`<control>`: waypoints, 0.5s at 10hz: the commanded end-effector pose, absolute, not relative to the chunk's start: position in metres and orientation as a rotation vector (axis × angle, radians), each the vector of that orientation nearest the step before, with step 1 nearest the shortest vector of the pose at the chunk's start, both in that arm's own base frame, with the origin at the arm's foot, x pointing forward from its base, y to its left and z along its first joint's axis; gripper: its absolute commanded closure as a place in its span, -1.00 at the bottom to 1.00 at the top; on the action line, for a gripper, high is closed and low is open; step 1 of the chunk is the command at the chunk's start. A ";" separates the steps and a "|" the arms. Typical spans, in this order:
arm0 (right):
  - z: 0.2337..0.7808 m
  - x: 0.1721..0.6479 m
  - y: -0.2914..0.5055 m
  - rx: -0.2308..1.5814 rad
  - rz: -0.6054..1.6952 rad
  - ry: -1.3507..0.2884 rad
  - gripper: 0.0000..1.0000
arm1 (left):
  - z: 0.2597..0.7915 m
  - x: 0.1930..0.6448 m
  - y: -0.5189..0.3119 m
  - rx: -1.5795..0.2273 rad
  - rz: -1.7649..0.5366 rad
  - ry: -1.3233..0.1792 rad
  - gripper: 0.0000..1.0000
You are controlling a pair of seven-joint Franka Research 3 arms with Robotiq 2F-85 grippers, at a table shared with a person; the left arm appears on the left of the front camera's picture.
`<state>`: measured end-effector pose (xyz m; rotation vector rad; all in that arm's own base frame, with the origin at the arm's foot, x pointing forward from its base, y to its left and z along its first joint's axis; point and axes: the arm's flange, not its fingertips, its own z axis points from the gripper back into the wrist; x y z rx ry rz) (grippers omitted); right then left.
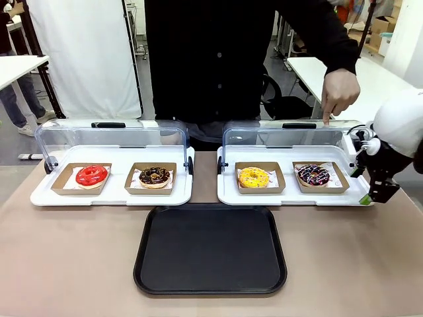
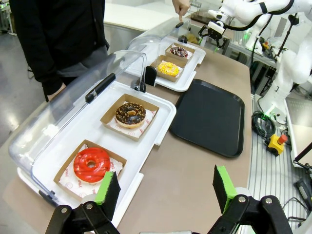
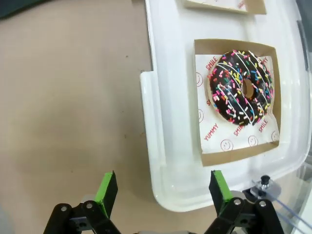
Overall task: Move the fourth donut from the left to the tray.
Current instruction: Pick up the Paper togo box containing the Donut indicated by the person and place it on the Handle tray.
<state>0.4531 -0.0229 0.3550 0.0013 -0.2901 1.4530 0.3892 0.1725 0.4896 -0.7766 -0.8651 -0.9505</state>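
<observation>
The fourth donut (image 1: 313, 174) (image 2: 179, 51) (image 3: 242, 87) is dark chocolate with white and pink stripes and coloured sprinkles. It lies in a brown cardboard dish at the right end of the right white display tray. The black tray (image 1: 210, 264) (image 2: 209, 117) lies flat in front of the display trays, with nothing on it. My right gripper (image 1: 379, 190) (image 3: 163, 187) hangs open just off that display tray's right corner, with nothing between its fingers. Open as well, my left gripper (image 2: 165, 187) hovers near the red donut's end of the table. A person's hand (image 1: 339, 92) points down behind the fourth donut.
A red donut (image 1: 91, 176) and a chocolate crumb donut (image 1: 154, 176) sit in the left white display tray (image 1: 112, 195). A yellow donut (image 1: 254, 177) shares the right display tray (image 1: 291, 197). Both clear lids (image 1: 112, 135) stand raised at the back.
</observation>
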 end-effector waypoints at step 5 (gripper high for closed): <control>0.336 0.497 -0.027 -0.108 1.545 -0.315 -1.00 | 0.491 0.390 0.174 -0.786 -0.967 -0.892 -1.00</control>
